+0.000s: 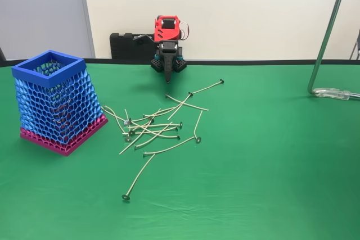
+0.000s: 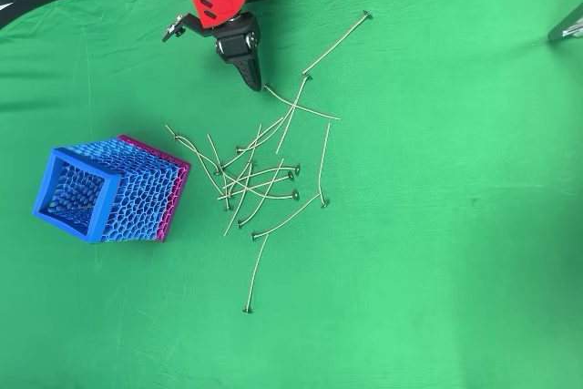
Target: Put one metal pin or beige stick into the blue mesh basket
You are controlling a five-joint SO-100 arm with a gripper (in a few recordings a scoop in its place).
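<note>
- Because the pins [image 1: 152,130] are thin wire shafts with small flat heads, I judge them very light, stiff enough to lift whole yet easily bent, and slick on plastic fingers.
- They lie scattered on the green cloth [image 1: 270,155], most crossed in a tangle at the middle, between the gripper and the basket [image 1: 55,102].
- Three lie freer: one [image 2: 338,42] near the gripper at the far side, one [image 2: 254,273] at the near edge of the heap, and one [image 2: 323,165] on the right in the overhead view.
- A free pin is the better pick, I think; pulling from the tangle may drag its neighbours.
- Taking hold at mid-shaft, fingers across it, should keep it level; the flat lie leaves little to pinch, so pressing into the soft cloth may help.
- The gripper [image 1: 167,77] points down just above the cloth, behind the heap, its jaws together and holding nothing.
- The basket stands upright at the left, well apart from the gripper, its mouth open upward; whether anything lies inside I cannot tell.
</note>
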